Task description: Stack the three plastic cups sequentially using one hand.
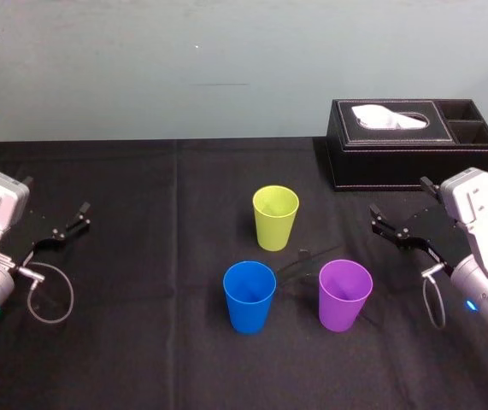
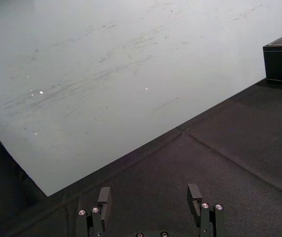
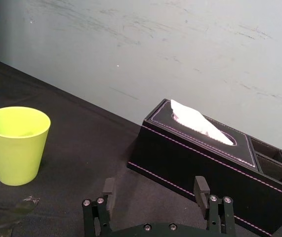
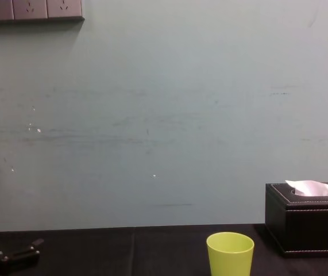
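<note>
Three cups stand upright and apart on the black cloth: the yellow-green cup (image 1: 275,218) farthest back, the blue cup (image 1: 249,296) front left, the purple cup (image 1: 344,295) front right. My right gripper (image 1: 399,198) hovers open to the right of the purple cup, with nothing between its fingers. In its wrist view the right gripper (image 3: 154,186) faces the tissue box, with the yellow-green cup (image 3: 17,145) off to one side. My left gripper (image 1: 57,195) rests open at the far left, well away from the cups, and the left gripper (image 2: 149,195) holds nothing. The yellow-green cup (image 4: 230,253) also shows low in the chest view.
A black tissue box (image 1: 410,141) with a white tissue stands at the back right, behind my right gripper. A small glossy scrap (image 1: 308,259) lies on the cloth between the blue and purple cups. A pale wall closes off the table's far edge.
</note>
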`<state>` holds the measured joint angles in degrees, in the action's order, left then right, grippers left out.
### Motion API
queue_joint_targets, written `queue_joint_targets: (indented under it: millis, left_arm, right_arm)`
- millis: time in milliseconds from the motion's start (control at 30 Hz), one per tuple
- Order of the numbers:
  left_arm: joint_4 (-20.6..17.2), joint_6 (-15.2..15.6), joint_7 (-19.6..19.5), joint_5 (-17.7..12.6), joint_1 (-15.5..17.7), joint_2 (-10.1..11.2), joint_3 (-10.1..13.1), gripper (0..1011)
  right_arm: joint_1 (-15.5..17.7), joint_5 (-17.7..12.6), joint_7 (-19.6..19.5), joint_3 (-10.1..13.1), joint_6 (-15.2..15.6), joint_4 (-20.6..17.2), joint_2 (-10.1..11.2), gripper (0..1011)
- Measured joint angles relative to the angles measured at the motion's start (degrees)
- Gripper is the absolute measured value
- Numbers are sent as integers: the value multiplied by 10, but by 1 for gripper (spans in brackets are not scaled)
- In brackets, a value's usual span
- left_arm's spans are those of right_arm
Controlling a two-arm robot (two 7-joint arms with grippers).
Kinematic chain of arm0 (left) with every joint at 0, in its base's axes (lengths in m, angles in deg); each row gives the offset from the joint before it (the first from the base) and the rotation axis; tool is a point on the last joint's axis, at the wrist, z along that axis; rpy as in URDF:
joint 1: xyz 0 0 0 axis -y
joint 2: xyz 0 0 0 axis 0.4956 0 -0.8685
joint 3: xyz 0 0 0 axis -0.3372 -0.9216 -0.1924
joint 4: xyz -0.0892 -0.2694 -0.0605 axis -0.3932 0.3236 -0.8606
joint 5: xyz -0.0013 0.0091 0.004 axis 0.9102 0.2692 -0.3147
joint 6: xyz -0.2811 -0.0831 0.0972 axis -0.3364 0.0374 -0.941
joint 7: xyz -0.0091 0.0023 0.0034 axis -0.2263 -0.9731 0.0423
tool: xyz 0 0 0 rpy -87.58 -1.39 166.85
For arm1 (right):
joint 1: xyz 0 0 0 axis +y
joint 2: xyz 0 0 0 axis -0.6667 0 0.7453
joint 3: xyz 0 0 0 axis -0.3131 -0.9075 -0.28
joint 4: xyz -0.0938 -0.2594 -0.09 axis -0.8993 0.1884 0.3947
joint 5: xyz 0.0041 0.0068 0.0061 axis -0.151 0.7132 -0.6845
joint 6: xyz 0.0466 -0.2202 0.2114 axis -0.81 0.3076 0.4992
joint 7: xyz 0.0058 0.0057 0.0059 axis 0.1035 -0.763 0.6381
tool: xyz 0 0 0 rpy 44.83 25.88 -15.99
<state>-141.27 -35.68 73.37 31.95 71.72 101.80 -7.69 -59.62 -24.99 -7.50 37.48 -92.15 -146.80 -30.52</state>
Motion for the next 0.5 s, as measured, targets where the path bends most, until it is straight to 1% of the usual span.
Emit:
queue_joint_targets:
  millis: [500]
  left_arm:
    - [0, 0, 0, 0, 0, 0, 0, 1010]
  right_arm:
    - [0, 0, 0, 0, 0, 0, 0, 1003]
